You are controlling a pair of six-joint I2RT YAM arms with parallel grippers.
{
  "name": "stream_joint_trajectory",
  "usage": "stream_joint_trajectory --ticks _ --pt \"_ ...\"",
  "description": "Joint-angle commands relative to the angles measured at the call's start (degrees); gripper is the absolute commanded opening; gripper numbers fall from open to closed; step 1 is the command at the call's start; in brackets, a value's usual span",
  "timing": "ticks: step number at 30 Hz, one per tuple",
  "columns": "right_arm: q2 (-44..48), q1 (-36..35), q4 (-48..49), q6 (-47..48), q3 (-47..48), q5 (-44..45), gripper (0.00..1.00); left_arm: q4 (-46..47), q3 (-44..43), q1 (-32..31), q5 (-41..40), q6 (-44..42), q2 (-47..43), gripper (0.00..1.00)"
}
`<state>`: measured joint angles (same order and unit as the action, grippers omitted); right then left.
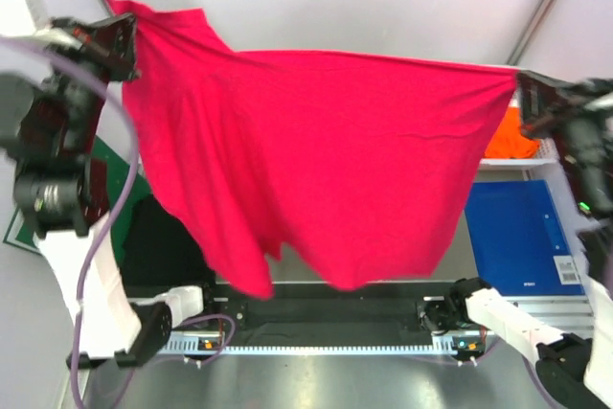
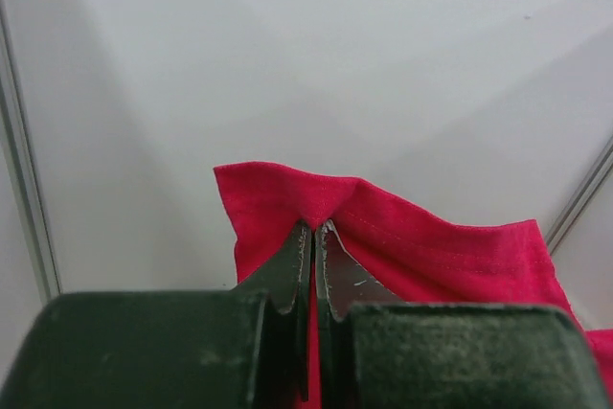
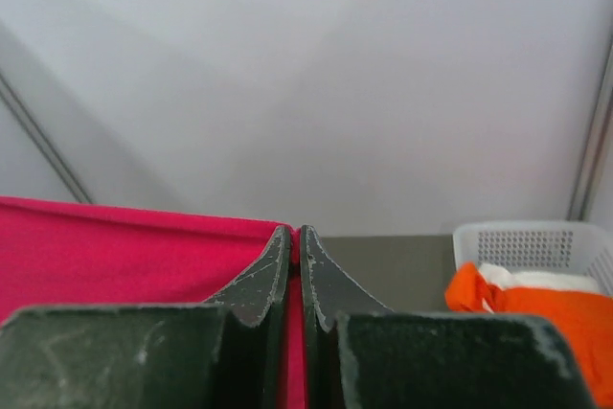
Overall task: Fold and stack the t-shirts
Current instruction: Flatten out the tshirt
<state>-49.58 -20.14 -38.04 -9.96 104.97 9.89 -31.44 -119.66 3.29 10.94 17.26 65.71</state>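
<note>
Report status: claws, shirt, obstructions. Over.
Left claw shut on pink shirt, right claw shut on its other end. Shirt stretched in air between them. Nothing seen in the way; orange shirt sits in basket.

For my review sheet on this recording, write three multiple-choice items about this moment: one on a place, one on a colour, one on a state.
1. Where is the bright orange cloth t-shirt?
A. in the perforated plastic basket
B. spread flat on the tabletop
C. draped over a frame pole

2. What colour is that basket?
A. blue
B. white
C. green

3. How is the crimson-pink soft cloth t-shirt held?
A. lying folded on the table
B. hanging from one gripper only
C. pinched at opposite ends by the left gripper and the right gripper, spread in the air

Answers:
1 A: the right wrist view shows the orange cloth lying inside the basket.
2 B: its perforated wall is white.
3 C: each wrist view shows shut fingers on red cloth, and the top view shows the shirt stretched between the arms.
</note>
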Motion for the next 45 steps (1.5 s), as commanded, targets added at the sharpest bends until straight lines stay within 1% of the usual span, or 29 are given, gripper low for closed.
stream_joint_trajectory --ticks 1,4,5,6,7,8,9,10,11,13,14,15,16,17,18,20,22,23,24,25,26,28,29,30,34,39,42,43,45 --pt "-5.17 -0.25 4.54 3.71 -8.97 7.51 0.00 0.86 -0.58 0.23 -0.57 -0.82 10.56 0.00" --pt "-9.12 0.88 9.64 4.33 -17.76 7.25 0.00 1.73 0.38 0.23 3.29 0.49 17.85 0.00" --pt "-11.39 1.68 11.13 3.98 -20.22 6.20 0.00 1.91 0.91 0.23 6.00 0.85 21.79 0.00" --pt "-12.89 2.90 14.71 3.72 -24.94 2.37 0.00 2.34 1.52 0.14 7.15 1.20 23.83 0.00" --pt "-14.47 5.70 16.40 3.19 -27.16 0.41 0.00 2.44 2.14 0.14 8.82 1.37 25.85 0.00" --pt "-18.58 7.47 18.16 2.23 -29.19 -2.22 0.00 2.26 3.10 -0.30 9.71 1.38 30.05 0.00" --pt "-21.23 9.31 21.05 1.87 -31.73 -7.55 0.00 2.61 3.98 -0.74 10.85 1.12 32.00 0.00" --pt "-23.95 11.77 22.30 1.26 -32.71 -8.39 0.00 2.44 4.43 -1.09 11.03 0.85 34.20 0.00" --pt "-29.64 12.75 23.61 0.12 -33.07 -9.01 0.00 2.52 5.65 -2.40 10.51 0.50 38.13 0.00" --pt "-36.78 15.47 22.50 -1.90 -29.40 -9.54 0.00 2.26 5.57 -3.11 9.63 -0.29 42.55 0.00" --pt "-44.38 16.53 21.53 -3.13 -26.86 -11.45 0.00 2.00 4.88 -5.20 9.28 -0.47 47.27 0.00" --pt "-48.20 17.41 20.82 -2.88 -21.87 -15.21 0.00 1.56 3.83 -5.66 8.58 0.05 49.84 0.00" --pt "-51.98 18.37 16.46 -2.09 -18.26 -16.03 0.00 0.25 2.51 -6.01 8.05 0.41 52.47 0.00" --pt "-58.72 18.56 14.77 -1.65 -14.83 -15.78 0.00 -0.54 -0.11 -6.36 7.35 0.93 57.11 0.00" --pt "-61.66 18.82 13.97 -1.91 -9.48 -15.78 0.00 -1.25 -1.44 -6.37 6.99 2.42 59.25 0.00" --pt "-67.46 19.17 12.73 -2.26 -4.97 -16.30 0.00 -2.65 -5.82 -6.37 5.68 3.31 64.51 0.00" --pt "-70.20 19.17 12.29 -2.00 0.74 -16.75 0.00 -4.23 -9.61 -6.28 4.71 4.54 67.52 0.00" --pt "-73.00 19.17 10.64 -1.65 3.11 -16.83 0.00 -5.72 -13.29 -6.28 3.40 4.80 69.88 0.00" --pt "-74.68 19.17 9.49 -1.38 8.79 -16.40 0.00 -6.08 -14.80 -6.19 3.13 5.94 70.77 0.00" --pt "-76.43 19.17 7.65 -1.03 11.98 -15.79 0.00 -6.18 -16.03 -6.10 2.86 6.64 71.30 0.00" --pt "-79.93 19.26 4.85 -0.51 18.19 -15.52 0.00 -5.22 -17.00 -5.84 1.99 7.43 71.66 0.00" --pt "-84.34 19.70 2.54 -0.85 23.24 -15.78 0.00 -4.16 -17.63 -5.58 0.67 10.24 71.66 0.00" --pt "-85.15 19.70 1.84 -1.12 26.05 -15.87 0.00 -3.55 -18.06 -5.49 -0.82 10.95 71.66 0.00" --pt "-85.68 19.70 2.09 -1.55 26.42 -16.21 0.00 -3.71 -18.68 -5.31 -1.79 12.26 71.75 0.00" --pt "-84.81 19.70 4.11 -3.75 24.41 -15.87 0.00 -3.10 -23.42 -4.44 -3.38 14.03 72.98 0.00" --pt "-82.43 19.70 5.00 -5.07 19.23 -16.30 0.00 -3.53 -22.82 -3.73 1.26 13.95 72.01 0.00" --pt "-81.29 19.70 3.42 -5.34 16.85 -17.45 0.00 -5.82 -18.17 -3.73 4.08 13.51 69.56 0.00" --pt "-80.50 19.70 2.37 -5.42 16.24 -17.54 0.00 -6.17 -13.81 -3.73 4.70 13.77 67.29 0.00" --pt "-79.18 19.70 2.36 -5.51 12.73 -18.24 0.00 -6.18 -8.95 -3.82 5.32 14.21 64.73 0.00"
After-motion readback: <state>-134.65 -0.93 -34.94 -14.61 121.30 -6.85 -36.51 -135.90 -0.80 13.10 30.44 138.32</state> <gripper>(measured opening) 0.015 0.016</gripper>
